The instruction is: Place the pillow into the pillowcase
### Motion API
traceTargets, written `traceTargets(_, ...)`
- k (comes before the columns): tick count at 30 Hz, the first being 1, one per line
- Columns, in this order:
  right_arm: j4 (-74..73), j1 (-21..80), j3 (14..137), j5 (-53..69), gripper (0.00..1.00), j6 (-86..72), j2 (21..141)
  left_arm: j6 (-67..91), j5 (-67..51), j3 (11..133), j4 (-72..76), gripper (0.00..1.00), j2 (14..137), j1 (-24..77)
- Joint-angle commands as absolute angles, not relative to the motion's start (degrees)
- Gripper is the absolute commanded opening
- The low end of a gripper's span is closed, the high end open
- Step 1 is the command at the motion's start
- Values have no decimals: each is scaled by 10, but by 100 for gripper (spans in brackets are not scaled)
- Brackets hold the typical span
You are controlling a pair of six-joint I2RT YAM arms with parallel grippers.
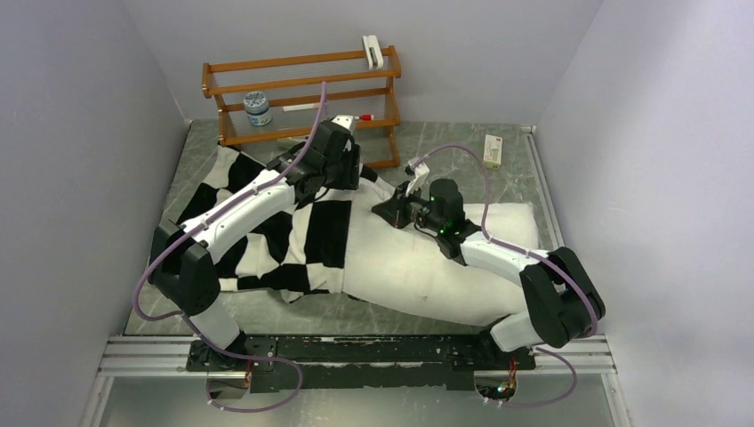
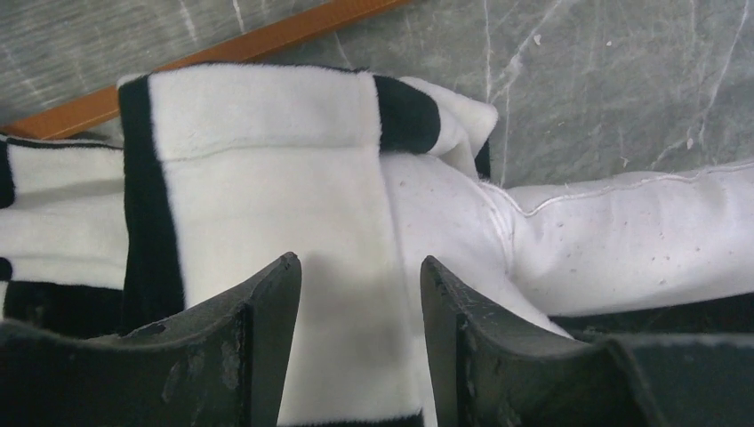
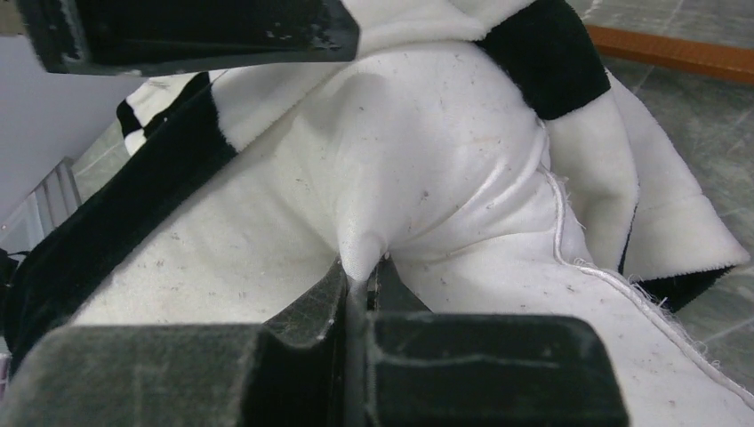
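The white pillow [image 1: 427,267] lies across the desk [image 1: 516,169], its 9 o'clock end tucked in the checkered pillowcase [image 1: 320,236]. The right tool [image 3: 360,271] pinches a fold of pillow. The left tool [image 2: 356,267] gapes wide over the pillowcase.

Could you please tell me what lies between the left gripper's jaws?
In the left wrist view, a white panel of the pillowcase lies at the left gripper, between its open jaws; the pillow sits just beside it.
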State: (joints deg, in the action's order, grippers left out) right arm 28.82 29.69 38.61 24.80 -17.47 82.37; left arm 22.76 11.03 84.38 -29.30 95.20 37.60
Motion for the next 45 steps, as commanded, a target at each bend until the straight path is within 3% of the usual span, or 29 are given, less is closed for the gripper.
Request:
traceTargets(1, 274, 340, 361, 237, 0, -201, 822, 215, 102, 848, -257, 56, 960, 373)
traceTargets(8, 267, 363, 364, 216, 0, -205, 806, 212, 96, 851, -253, 43, 986, 373)
traceTargets(13, 267, 372, 356, 210, 0, -209, 790, 208, 116, 852, -247, 43, 996, 374)
traceTargets(17, 267, 376, 355, 207, 0, -211, 785, 200, 110, 868, -251, 15, 1010, 374)
traceTargets(20, 275, 378, 353, 209, 0, -222, 790, 204, 55, 884, -242, 5, 1004, 378)
traceTargets(26, 333, 382, 326, 189, 0, -298, 790, 306, -144, 892, -155, 5, 954, 394)
traceTargets(31, 372, 383, 297, 141, 0, -317, 777, 391, -214, 860, -46, 5, 928, 451)
traceTargets(38, 407, 382, 282, 69, 0, -359, 773, 437, -248, 779, 50, 5, 930, 466)
traceTargets(45, 479, 358, 265, 1, 0, -430, 796, 438, -266, 794, 57, 5, 983, 466)
